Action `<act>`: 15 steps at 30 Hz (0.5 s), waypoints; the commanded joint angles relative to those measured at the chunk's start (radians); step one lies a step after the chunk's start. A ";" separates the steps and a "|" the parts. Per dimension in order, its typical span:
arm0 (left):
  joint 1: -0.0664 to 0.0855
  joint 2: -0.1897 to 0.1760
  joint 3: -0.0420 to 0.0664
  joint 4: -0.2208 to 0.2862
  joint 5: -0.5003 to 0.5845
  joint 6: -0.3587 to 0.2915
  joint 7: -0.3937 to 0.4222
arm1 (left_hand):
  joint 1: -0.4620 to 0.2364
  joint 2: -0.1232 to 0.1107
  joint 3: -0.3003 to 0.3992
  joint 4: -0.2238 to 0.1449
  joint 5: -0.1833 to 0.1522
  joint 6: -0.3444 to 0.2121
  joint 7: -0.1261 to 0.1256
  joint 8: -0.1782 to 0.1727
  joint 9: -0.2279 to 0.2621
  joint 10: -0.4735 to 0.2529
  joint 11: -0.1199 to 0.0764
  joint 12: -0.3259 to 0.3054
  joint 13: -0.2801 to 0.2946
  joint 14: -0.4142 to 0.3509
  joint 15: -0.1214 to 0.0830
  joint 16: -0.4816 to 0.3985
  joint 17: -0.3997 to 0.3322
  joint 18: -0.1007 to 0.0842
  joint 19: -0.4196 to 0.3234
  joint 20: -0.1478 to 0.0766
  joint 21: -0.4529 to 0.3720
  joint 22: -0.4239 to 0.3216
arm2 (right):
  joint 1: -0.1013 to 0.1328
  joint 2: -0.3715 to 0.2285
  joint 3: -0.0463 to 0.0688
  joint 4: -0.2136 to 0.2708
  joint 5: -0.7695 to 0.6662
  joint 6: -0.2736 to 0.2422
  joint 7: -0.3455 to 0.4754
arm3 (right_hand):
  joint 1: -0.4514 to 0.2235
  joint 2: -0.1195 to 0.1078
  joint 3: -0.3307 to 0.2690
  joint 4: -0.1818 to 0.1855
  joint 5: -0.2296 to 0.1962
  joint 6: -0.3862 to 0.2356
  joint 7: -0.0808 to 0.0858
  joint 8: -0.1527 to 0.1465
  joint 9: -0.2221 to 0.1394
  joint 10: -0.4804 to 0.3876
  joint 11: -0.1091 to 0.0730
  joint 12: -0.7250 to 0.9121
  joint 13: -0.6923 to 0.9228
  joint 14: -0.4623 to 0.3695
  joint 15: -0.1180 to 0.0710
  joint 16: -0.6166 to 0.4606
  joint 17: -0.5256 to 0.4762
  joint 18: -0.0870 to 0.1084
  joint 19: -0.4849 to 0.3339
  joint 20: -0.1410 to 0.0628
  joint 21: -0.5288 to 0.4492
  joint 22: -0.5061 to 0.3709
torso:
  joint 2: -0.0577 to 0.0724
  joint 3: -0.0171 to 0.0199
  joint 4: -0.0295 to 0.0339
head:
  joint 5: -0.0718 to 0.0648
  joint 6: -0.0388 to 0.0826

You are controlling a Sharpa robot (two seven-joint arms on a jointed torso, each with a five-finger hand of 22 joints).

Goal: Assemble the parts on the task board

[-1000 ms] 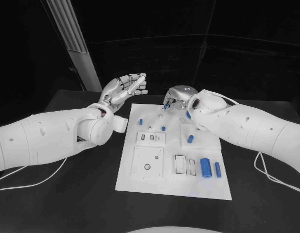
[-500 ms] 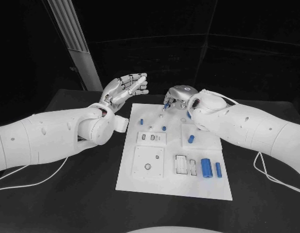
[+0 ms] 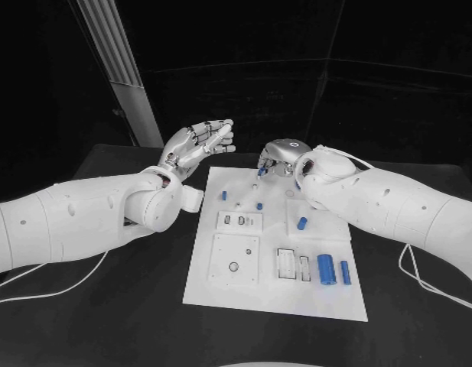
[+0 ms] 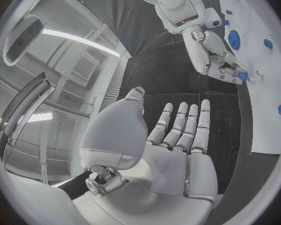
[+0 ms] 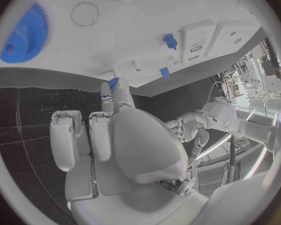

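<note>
The right hand (image 3: 281, 155) hangs over the far edge of the task board (image 3: 236, 287), and it is plainly the hand nearer the work; its fingertips point down at the board's far end and pinch a small blue part (image 5: 113, 83), which the right wrist view shows as a blue tip caught between the fingers, with the other fingers curled beside it. In the left wrist view the same blue part sits at the fingertips of the right hand, just at the board's edge. From the fingers, the open places on the board lie below and toward the robot: two small blue pegs (image 3: 223, 195) stand on the board a little nearer than the hand, and a blue gear (image 5: 24, 34) lies flat on the board beside the hand. The held part is too small to tell its long axis for certain, though it seems to run along the fingers, pointing down at the board. The left hand (image 3: 195, 143) is raised off to the side of the board's far corner, palm turned sideways, fingers apart and holding nothing, well apart from any part. My judgement is that the coming move is a short descent of the right hand to seat its piece
</note>
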 commanded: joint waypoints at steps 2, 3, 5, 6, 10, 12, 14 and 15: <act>0.003 0.002 0.001 -0.002 -0.006 0.015 0.219 | 0.000 0.009 0.004 0.000 -0.002 -0.011 0.131 0.007 -0.002 0.000 0.003 -0.007 0.000 -0.011 0.000 -0.005 0.001 0.010 -0.010 -0.002 -0.001 -0.001 | 0.002 0.002 0.001 -0.002 -0.006 0.011 0.007 | 0.013 0.002 -0.002 0.006 0.004 0.001 0.002 0.003 0.001 -0.002 0.005 -0.006 0.000 0.072 0.009 0.005 0.054 -0.007 0.105 0.006 0.003 0.263 | 0.002 -0.0001 -0.0008 | 0.002 0.001; 0.003 0.002 0.001 -0.002 -0.006 0.015 0.219 | 0.000 0.009 0.004 0.000 -0.002 -0.011 0.131 0.007 -0.002 0.000 0.003 -0.007 0.000 -0.011 0.000 -0.005 0.001 0.010 -0.010 -0.002 -0.001 -0.001 | 0.002 0.002 0.001 -0.003 -0.006 0.012 0.007 | 0.013 0.002 -0.002 0.006 0.004 0.001 0.002 0.003 0.001 -0.002 0.005 -0.006 0.000 0.072 0.009 0.005 0.054 -0.007 0.105 0.006 0.003 0.263 | 0.001 -0.0002 -0.0016 | 0.003 -0.001; 0.003 0.003 0.001 -0.003 -0.006 0.015 0.219 | 0.000 0.009 0.004 0.000 -0.002 -0.011 0.131 0.007 -0.002 0.000 0.003 -0.007 0.000 -0.011 0.000 -0.005 0.001 0.010 -0.010 -0.002 -0.001 -0.001 | 0.002 0.002 0.001 -0.004 -0.006 0.016 0.007 | 0.013 0.002 -0.002 0.006 0.004 0.001 0.002 0.003 0.001 -0.002 0.005 -0.006 0.000 0.072 0.009 0.005 0.054 -0.007 0.105 0.006 0.003 0.263 | 0.002 -0.0005 -0.0010 | 0.003 -0.002; 0.003 0.003 0.001 -0.003 -0.006 0.016 0.219 | 0.000 0.009 0.004 0.000 -0.002 -0.011 0.131 0.007 -0.002 0.000 0.003 -0.007 0.000 -0.011 0.000 -0.005 0.001 0.010 -0.010 -0.002 -0.001 -0.001 | 0.002 0.002 0.001 -0.004 -0.006 0.017 0.007 | 0.013 0.002 -0.002 0.006 0.004 0.001 0.002 0.003 0.001 -0.002 0.005 -0.006 0.000 0.072 0.009 0.005 0.054 -0.007 0.105 0.006 0.003 0.263 | 0.002 -0.0006 -0.0010 | 0.003 -0.003; 0.003 0.004 0.001 -0.005 -0.006 0.017 0.219 | 0.000 0.010 0.004 0.000 -0.002 -0.013 0.131 0.007 -0.002 -0.001 0.003 -0.008 -0.001 -0.012 0.000 -0.006 0.001 0.010 -0.011 -0.001 -0.001 -0.001 | 0.002 0.004 0.001 -0.006 -0.006 0.019 0.008 | 0.013 0.002 -0.002 0.006 0.004 0.001 0.002 0.003 0.001 -0.002 0.005 -0.006 0.000 0.072 0.009 0.005 0.054 -0.007 0.105 0.006 0.003 0.263 | 0.001 -0.0004 -0.0006 | 0.004 -0.007; 0.003 0.005 0.001 -0.005 -0.006 0.018 0.219 | 0.000 0.010 0.004 0.000 -0.002 -0.013 0.131 0.007 -0.002 -0.001 0.003 -0.008 -0.001 -0.012 0.000 -0.006 0.001 0.010 -0.011 -0.001 -0.001 -0.001 | 0.002 0.005 0.001 -0.007 -0.006 0.022 0.008 | 0.013 0.002 -0.002 0.007 0.004 0.001 0.003 0.002 0.001 -0.002 0.005 -0.007 0.000 0.072 0.009 0.005 0.053 -0.007 0.105 0.007 0.003 0.263 | 0.001 -0.0004 -0.0011 | 0.005 -0.007; 0.003 0.005 0.001 -0.005 -0.006 0.018 0.219 | 0.000 0.010 0.004 0.000 -0.002 -0.013 0.131 0.007 -0.002 -0.001 0.003 -0.008 -0.001 -0.012 0.000 -0.006 0.001 0.010 -0.011 -0.001 -0.001 -0.001 | 0.001 0.006 0.001 -0.008 -0.006 0.025 0.008 | 0.013 0.002 -0.002 0.007 0.004 0.001 0.003 0.002 0.001 -0.002 0.005 -0.007 0.000 0.072 0.009 0.005 0.053 -0.007 0.105 0.007 0.003 0.263 | 0.001 -0.0005 -0.0011 | 0.006 -0.008; 0.003 0.005 0.001 -0.005 -0.006 0.018 0.219 | 0.000 0.010 0.004 0.000 -0.002 -0.013 0.131 0.007 -0.002 -0.001 0.003 -0.008 -0.001 -0.012 0.000 -0.006 0.001 0.010 -0.011 -0.001 -0.001 -0.001 | 0.001 0.007 0.001 -0.009 -0.006 0.027 0.008 | 0.013 0.002 -0.002 0.007 0.004 0.001 0.003 0.002 0.001 -0.002 0.005 -0.007 0.000 0.072 0.009 0.005 0.053 -0.007 0.105 0.007 0.003 0.263 | 0.000 -0.0006 -0.0014 | 0.006 -0.009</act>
